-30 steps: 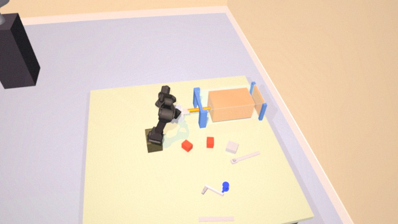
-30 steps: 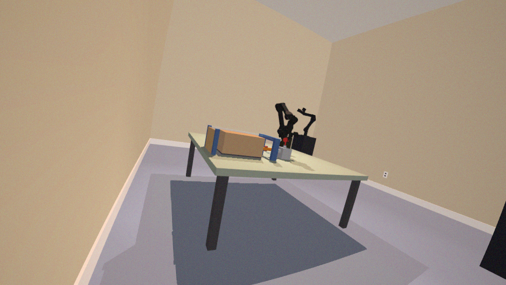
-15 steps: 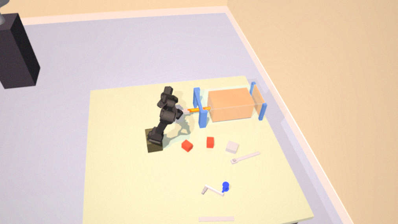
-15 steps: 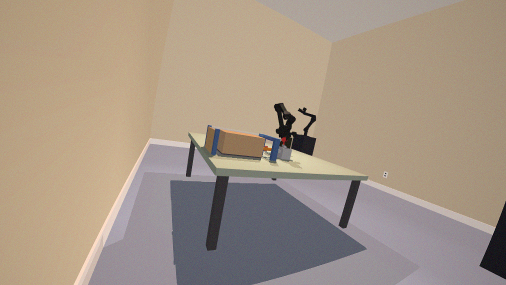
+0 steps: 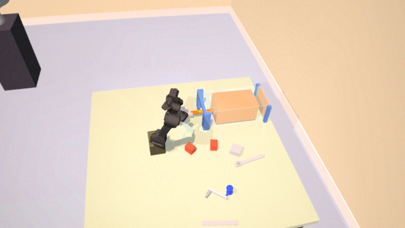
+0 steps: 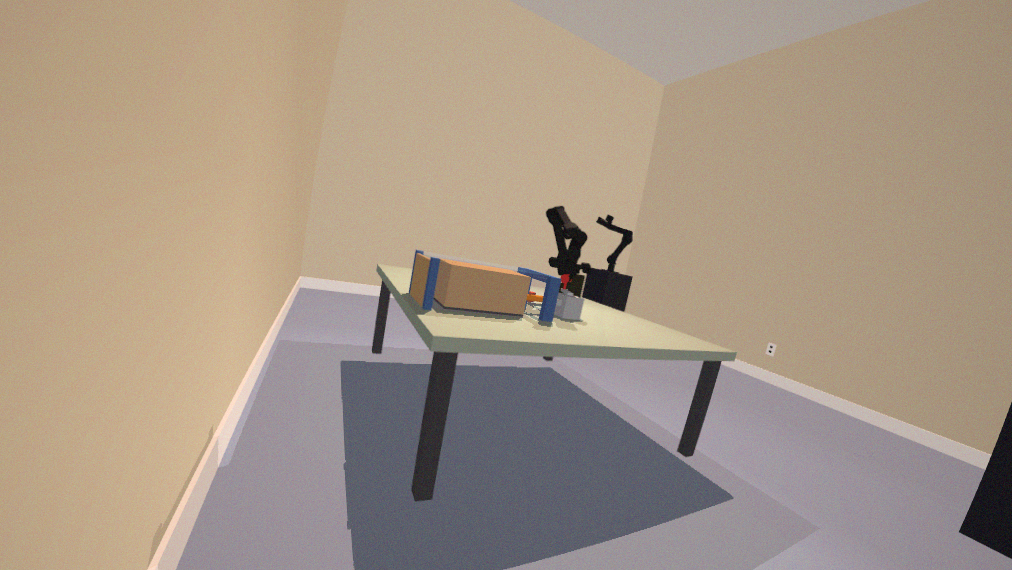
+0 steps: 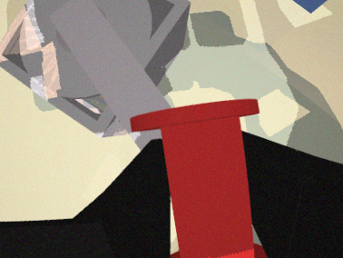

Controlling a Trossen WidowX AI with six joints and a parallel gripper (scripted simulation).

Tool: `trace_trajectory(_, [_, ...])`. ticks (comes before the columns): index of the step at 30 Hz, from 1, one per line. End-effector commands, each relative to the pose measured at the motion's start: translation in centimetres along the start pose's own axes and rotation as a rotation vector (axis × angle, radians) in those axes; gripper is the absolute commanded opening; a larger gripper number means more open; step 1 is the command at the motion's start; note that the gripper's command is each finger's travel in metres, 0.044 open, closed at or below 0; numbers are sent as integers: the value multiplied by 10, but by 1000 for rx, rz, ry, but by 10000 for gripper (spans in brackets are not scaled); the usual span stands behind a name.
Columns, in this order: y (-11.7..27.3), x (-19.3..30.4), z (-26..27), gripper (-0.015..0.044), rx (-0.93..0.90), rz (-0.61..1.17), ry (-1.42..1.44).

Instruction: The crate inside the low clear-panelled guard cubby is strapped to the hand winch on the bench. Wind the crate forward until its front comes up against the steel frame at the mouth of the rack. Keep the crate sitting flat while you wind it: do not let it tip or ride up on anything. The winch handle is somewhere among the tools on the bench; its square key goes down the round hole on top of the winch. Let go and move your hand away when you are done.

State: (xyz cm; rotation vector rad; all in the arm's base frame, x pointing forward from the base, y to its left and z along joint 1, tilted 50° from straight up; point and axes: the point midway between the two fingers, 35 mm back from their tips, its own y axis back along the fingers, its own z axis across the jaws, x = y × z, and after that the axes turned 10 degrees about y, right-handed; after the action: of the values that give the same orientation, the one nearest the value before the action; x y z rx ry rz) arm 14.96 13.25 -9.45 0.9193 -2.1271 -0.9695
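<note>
Crate (image 5: 234,106) (image 6: 482,286) flat on the bench (image 5: 135,181) (image 6: 566,343), behind the blue frame (image 5: 206,121) (image 6: 553,301); gripper (image 7: 193,144) pinching the red handle grip (image 6: 565,281) (image 7: 204,168) above the grey winch (image 6: 570,307) (image 7: 113,27).

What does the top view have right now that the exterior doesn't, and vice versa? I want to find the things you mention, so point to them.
Only top: blue knob (image 5: 229,188), cranked white tool (image 5: 218,193), flat wrench-like tool (image 5: 250,160).
Only exterior: table legs (image 6: 434,424) (image 6: 699,409), dark rug (image 6: 509,453), wall outlet (image 6: 771,349).
Both: arm (image 5: 172,119) (image 6: 568,240), crate (image 5: 234,104) (image 6: 482,288) short of the blue front frame (image 5: 206,120) (image 6: 548,300), orange strap (image 5: 196,112) (image 6: 535,298).
</note>
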Motion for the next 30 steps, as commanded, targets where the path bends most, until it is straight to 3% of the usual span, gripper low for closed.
trace_trajectory(1, [-5, -4, -14, 0, 39, -3, -18])
trace_trajectory(30, [-14, -20, -38, 0, 41, -3, -19])
